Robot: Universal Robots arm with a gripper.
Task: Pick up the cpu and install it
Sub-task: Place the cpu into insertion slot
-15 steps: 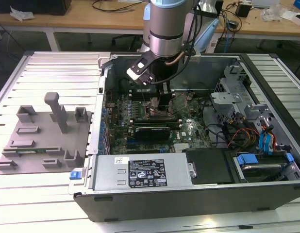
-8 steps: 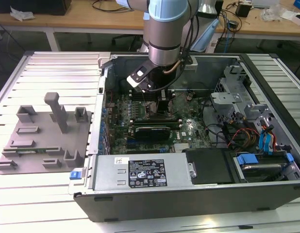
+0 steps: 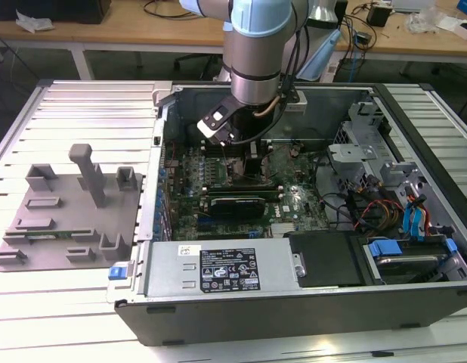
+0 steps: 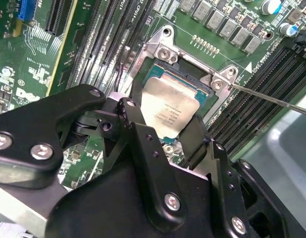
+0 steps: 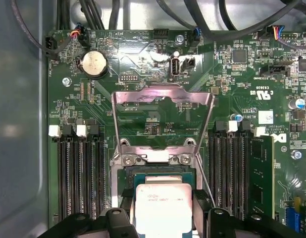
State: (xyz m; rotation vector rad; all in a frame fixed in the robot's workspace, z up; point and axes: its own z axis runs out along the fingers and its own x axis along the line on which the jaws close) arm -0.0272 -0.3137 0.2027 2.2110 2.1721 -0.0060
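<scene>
The cpu (image 4: pixel 169 106) is a pale silver square chip, and it sits between my gripper's two black fingers (image 4: pixel 134 116). My gripper (image 4: pixel 168 113) is shut on the cpu, directly over the motherboard socket (image 4: pixel 190 74). In the first wrist view the cpu (image 5: pixel 163 206) lies just above the socket's dark opening (image 5: pixel 155 173), and the gripper (image 5: pixel 163 210) clamps it from both sides. The socket's metal load plate (image 5: pixel 163 96) stands swung open beyond it. In the exterior view the gripper (image 3: pixel 252 162) reaches down into the open computer case. I cannot tell whether the chip touches the socket.
Memory slots flank the socket, with one stick (image 5: pixel 262 173) fitted. A thin retention lever (image 4: pixel 272 99) juts out beside the socket. The power supply (image 3: pixel 226 268) fills the case front. A drive cage and cables (image 3: pixel 385 189) crowd the exterior view's right. A grey fixture plate (image 3: pixel 67 212) lies outside, left.
</scene>
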